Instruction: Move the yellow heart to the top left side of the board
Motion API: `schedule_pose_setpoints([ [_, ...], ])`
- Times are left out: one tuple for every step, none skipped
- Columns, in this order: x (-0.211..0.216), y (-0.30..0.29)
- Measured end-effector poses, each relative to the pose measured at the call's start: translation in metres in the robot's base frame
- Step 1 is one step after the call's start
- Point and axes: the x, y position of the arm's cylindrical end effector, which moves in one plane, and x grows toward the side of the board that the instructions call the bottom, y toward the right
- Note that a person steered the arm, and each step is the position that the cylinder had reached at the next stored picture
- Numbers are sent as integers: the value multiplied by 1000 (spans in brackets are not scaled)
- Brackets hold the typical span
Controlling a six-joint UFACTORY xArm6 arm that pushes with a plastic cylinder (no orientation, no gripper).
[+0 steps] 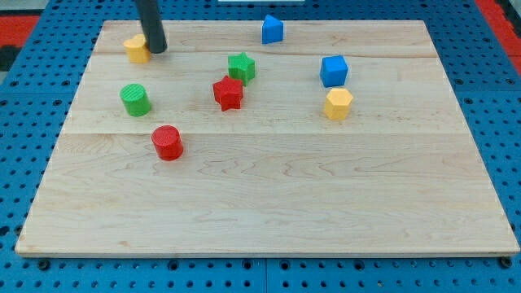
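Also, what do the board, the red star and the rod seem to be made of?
Board: pale wood, seemingly unvarnished; grain lines and plank seams show. Red star: probably matte plastic; its colour is even, with fine ridges on the sides. Rod: dark and smooth, maybe metal or plastic; I cannot tell which.

Camera view, single: looking down at a slant from beyond the view's bottom edge of the wooden board [269, 203], facing toward the view's top. Near edge is appearing wider than far edge. Framing is taking in nearly the whole board, with blue pegboard [496, 122] showing around it. My tip [156, 50] is entering from the view's top. No second view is sharing the scene.
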Motion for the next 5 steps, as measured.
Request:
schedule_pose_setpoints([
  [45, -2],
  [52, -49],
  [23, -43],
  [-8, -16],
  [42, 9],
])
